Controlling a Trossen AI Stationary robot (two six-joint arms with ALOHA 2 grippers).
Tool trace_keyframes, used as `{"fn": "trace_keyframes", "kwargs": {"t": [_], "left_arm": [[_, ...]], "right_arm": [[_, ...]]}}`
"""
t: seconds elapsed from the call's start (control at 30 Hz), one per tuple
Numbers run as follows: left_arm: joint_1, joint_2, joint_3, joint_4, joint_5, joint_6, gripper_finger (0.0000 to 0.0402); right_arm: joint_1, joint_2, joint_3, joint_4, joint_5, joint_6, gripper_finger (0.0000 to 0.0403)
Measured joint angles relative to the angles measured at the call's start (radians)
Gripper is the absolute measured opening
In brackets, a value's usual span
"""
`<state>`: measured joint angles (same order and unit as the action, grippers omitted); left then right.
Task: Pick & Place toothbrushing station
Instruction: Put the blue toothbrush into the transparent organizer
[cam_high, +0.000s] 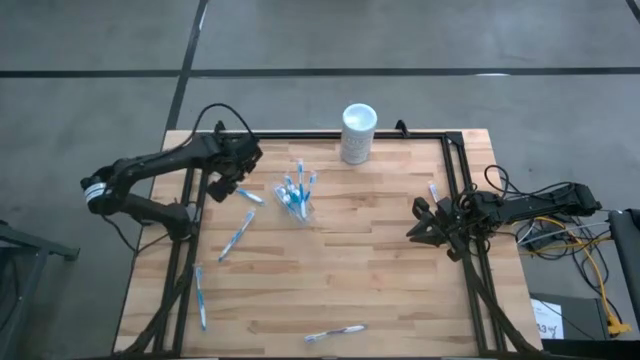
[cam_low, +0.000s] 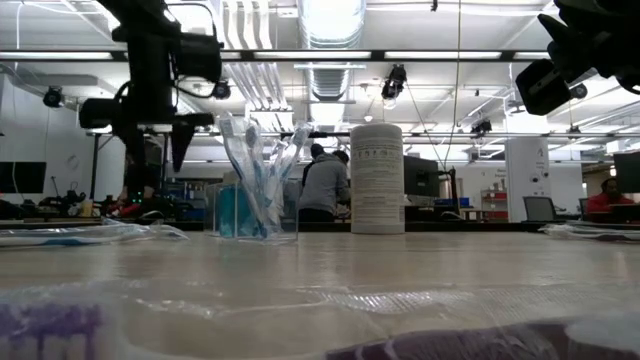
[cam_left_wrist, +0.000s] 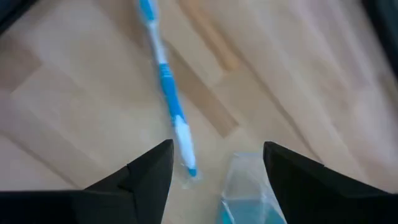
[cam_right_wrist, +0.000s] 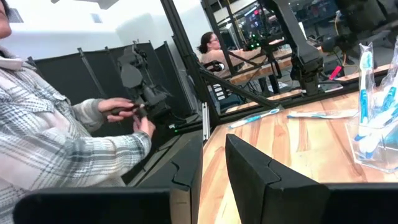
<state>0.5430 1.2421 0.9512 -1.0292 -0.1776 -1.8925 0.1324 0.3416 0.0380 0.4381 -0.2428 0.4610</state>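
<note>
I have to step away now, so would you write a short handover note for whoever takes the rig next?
Left gripper: open, empty, above the table's left rear, over a wrapped toothbrush lying there.
Right gripper: waiting raised at the right edge, holding nothing; fingers slightly apart.
Clear cup: mid-table in front of the white cylinder, several toothbrushes standing in it.
Loose toothbrushes: two left of the cup, one front left, one at the front edge, one by the right rail.
Left to do: collect the loose pieces into the cup.
</note>
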Motion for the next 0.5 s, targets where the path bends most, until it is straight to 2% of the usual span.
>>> {"fn": "trace_keyframes", "kwargs": {"t": [0.27, 0.5], "left_arm": [[0.000, 0.080, -0.012, -0.127, 0.000, -0.082, 0.0250], [0.000, 0.123, -0.073, -0.095, -0.076, -0.119, 0.0248]], "right_arm": [[0.000, 0.000, 0.000, 0.000, 0.000, 0.000, 0.0068], [0.000, 0.000, 0.000, 0.000, 0.000, 0.000, 0.0068]]}}
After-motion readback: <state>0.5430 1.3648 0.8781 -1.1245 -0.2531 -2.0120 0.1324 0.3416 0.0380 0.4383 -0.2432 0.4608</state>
